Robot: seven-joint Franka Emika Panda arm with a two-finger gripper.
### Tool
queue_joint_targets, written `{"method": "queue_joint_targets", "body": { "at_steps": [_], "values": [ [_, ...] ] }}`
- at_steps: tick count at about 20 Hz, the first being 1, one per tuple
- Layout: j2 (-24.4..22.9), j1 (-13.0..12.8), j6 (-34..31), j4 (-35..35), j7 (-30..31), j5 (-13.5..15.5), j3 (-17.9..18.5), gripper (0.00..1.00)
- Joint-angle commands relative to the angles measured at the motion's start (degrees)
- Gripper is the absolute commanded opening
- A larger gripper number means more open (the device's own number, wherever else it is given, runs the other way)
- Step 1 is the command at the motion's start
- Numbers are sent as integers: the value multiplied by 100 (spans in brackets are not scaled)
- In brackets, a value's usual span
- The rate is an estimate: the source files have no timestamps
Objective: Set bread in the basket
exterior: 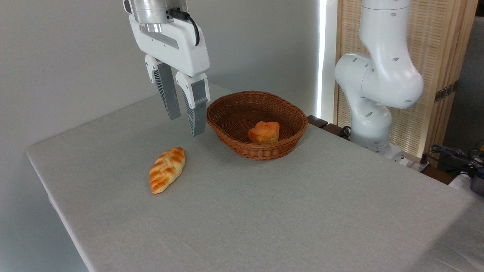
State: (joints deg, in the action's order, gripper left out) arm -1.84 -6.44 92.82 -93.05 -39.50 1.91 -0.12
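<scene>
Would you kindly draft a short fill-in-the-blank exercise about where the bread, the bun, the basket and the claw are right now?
1. The braided bread lies on the ____, outside the basket.
2. The small bun sits inside the ____.
3. The claw hangs in the air with its fingers ____, holding nothing.
4. In the picture, the bread lies to the ____ of the basket.

Missing words: table; basket; open; left

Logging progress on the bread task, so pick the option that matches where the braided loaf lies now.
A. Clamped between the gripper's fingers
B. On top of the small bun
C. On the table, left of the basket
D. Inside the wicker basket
C: the braided loaf lies flat on the table, left of the wicker basket, which holds only the small bun; the gripper hangs open and empty above.
</scene>
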Motion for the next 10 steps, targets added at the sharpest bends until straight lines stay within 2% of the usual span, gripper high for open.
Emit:
{"method": "queue_joint_targets", "body": {
  "at_steps": [1, 10],
  "values": [
    [-19, 47, -45, 59, -31, 11, -6, 100],
    [-1, 47, -45, 32, 4, 11, 3, 100]
  ]
}}
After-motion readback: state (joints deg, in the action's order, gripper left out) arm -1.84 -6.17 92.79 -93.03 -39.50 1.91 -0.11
